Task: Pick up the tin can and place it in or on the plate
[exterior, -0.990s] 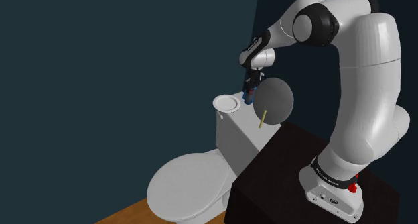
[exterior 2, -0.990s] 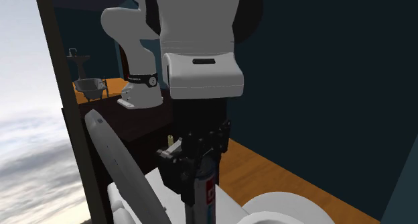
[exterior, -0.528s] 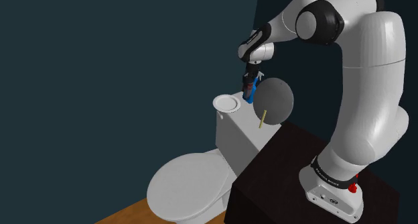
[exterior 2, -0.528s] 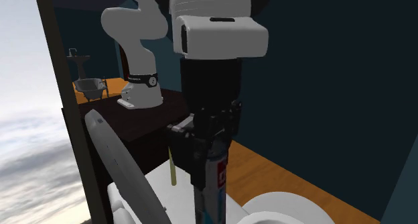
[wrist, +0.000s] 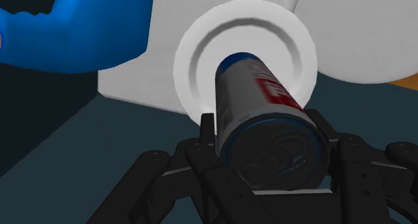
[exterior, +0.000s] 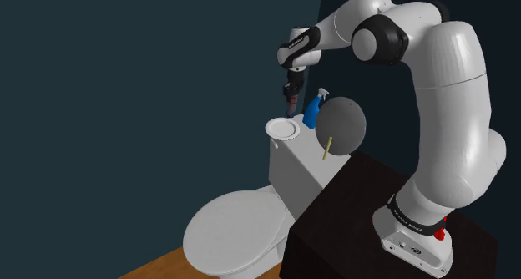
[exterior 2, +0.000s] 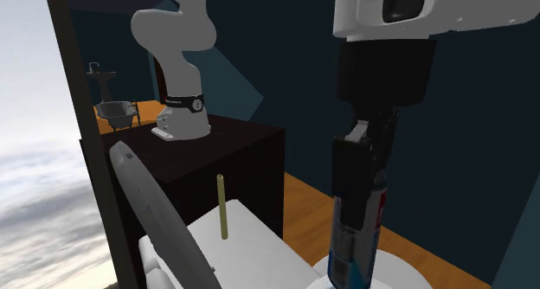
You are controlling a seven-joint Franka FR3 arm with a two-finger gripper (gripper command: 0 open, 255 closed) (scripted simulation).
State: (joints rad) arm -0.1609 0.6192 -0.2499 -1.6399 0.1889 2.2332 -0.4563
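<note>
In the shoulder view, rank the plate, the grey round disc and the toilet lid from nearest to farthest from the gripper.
1. Plate: just below the gripper, which holds the tin can.
2. Grey disc: off toward the view's right.
3. Toilet lid: far down at lower left.

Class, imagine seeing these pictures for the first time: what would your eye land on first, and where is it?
First, the big white arm, which reaches from its dark stand to the toilet tank. Its black jaws clasp a can right over the white plate on that tank. A bright blue bottle stands beside the plate.
</note>
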